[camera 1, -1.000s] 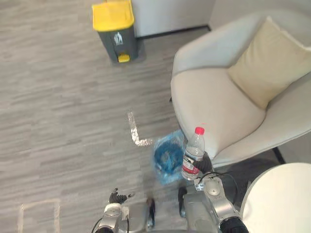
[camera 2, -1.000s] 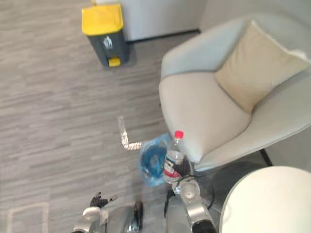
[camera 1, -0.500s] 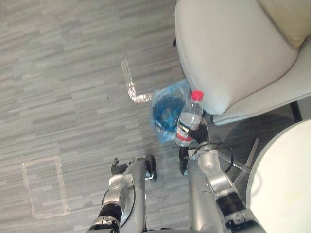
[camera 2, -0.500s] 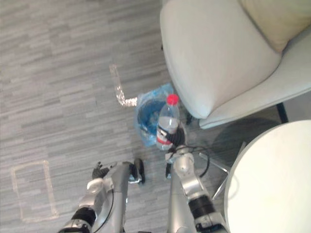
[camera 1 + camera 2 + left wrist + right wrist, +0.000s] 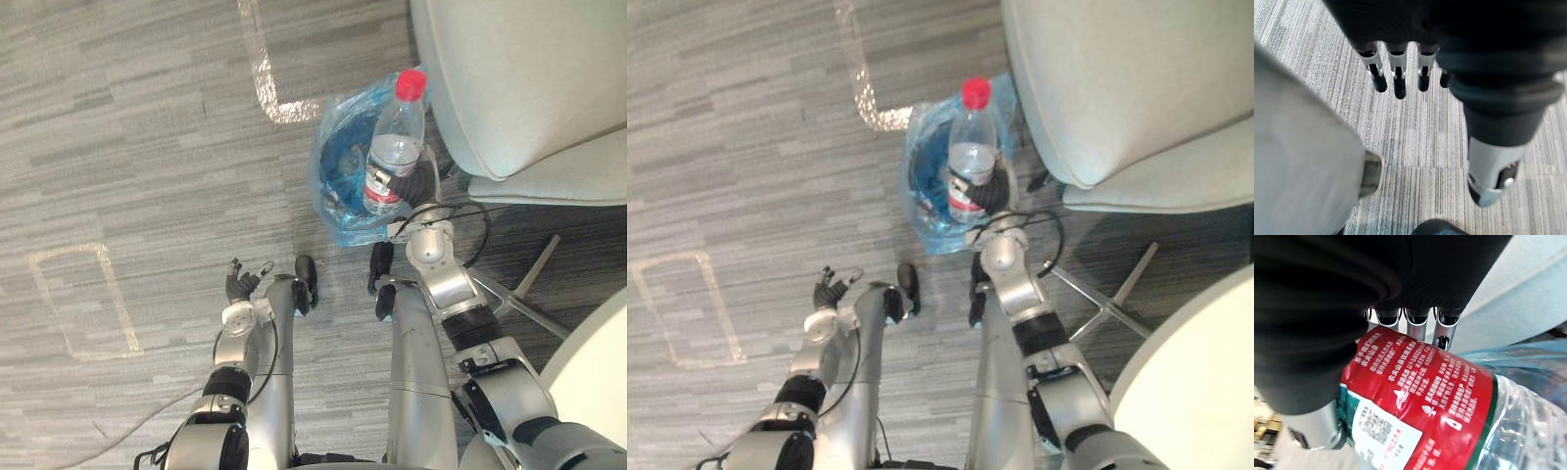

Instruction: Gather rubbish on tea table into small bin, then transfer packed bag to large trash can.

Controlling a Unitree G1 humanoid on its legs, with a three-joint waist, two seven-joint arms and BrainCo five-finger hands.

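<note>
Your right hand [image 5: 416, 186] curls its fingers round the clear red-capped plastic bottle [image 5: 395, 147]. Centre it over the blue-lined small bin [image 5: 333, 176] beneath them, then release. Your left hand [image 5: 238, 287] hangs with its fingers relaxed.

one bottle [image 5: 394, 147], one bin [image 5: 335, 184], one armchair [image 5: 519, 78], one table [image 5: 605, 354].

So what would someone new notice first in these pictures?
The red-capped bottle stands out first, gripped upright in the right hand and seen in line with the blue-bagged bin on the floor. That bin sits right beside the pale chair. The left hand hangs open and empty, low at the robot's side.
</note>
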